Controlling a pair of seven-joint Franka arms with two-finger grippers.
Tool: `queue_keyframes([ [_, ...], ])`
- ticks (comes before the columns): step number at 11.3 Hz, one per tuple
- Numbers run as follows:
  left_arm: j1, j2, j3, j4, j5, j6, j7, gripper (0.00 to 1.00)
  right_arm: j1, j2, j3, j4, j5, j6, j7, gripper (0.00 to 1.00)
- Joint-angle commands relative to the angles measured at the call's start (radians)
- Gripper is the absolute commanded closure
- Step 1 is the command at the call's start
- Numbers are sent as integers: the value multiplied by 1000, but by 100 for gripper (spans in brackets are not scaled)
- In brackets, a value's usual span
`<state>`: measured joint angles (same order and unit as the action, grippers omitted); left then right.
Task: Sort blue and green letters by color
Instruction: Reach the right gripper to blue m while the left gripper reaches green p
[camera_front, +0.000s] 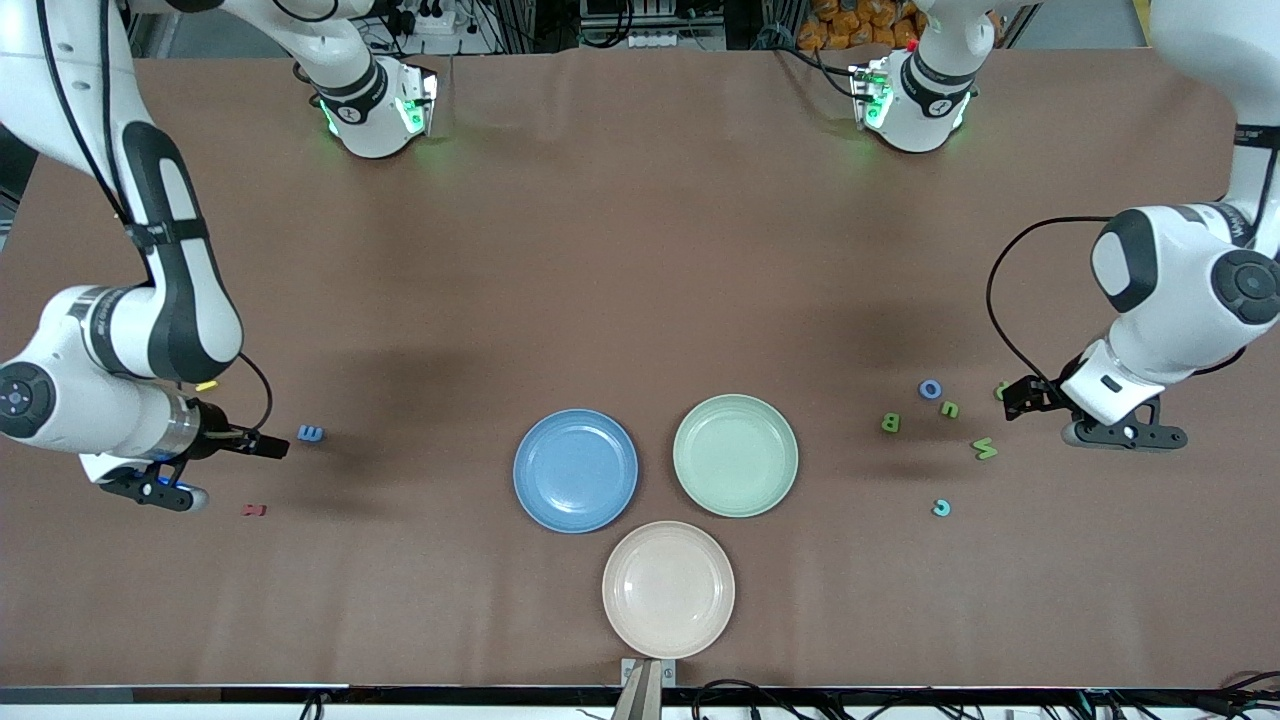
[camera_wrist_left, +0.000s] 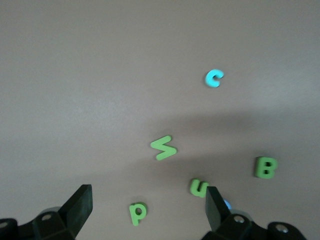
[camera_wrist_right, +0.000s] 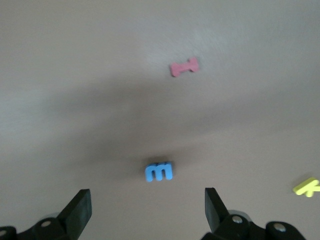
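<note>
Both grippers are seen spread apart and empty. The left gripper (camera_wrist_left: 147, 207) is held high over green letters (camera_front: 985, 448) and a blue O (camera_front: 931, 389) at the left arm's end of the surface (camera_front: 640, 250). The right gripper (camera_wrist_right: 147, 210) is held by a blue M (camera_front: 311, 433) at the right arm's end.

Three plates (camera_front: 575, 470) sit together mid-worktop (camera_front: 640, 250), two side by side and the third nearer the front camera, between them. A cluster of small letters (camera_front: 984, 448) lies toward the left arm's end, just beside the left claw (camera_front: 1012, 398). Toward the right arm's end, one letter (camera_front: 310, 433) lies just beside the right claw (camera_front: 272, 446), another letter (camera_front: 254, 510) nearer the camera.
</note>
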<state>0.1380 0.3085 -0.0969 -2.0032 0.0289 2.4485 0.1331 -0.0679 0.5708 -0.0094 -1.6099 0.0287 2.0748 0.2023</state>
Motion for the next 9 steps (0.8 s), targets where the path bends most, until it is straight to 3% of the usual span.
queue_keyframes([
  [1, 34, 7, -7, -152, -9, 183, 45, 0, -27, 61, 14, -39, 62, 72, 92, 0],
  [4, 37, 118, -7, -164, -7, 320, 49, 0, -9, 69, 20, -154, 62, 227, 97, 0],
  [9, 103, 173, -9, -186, -7, 343, 155, 0, 16, 75, 19, -168, 51, 232, -33, 0],
])
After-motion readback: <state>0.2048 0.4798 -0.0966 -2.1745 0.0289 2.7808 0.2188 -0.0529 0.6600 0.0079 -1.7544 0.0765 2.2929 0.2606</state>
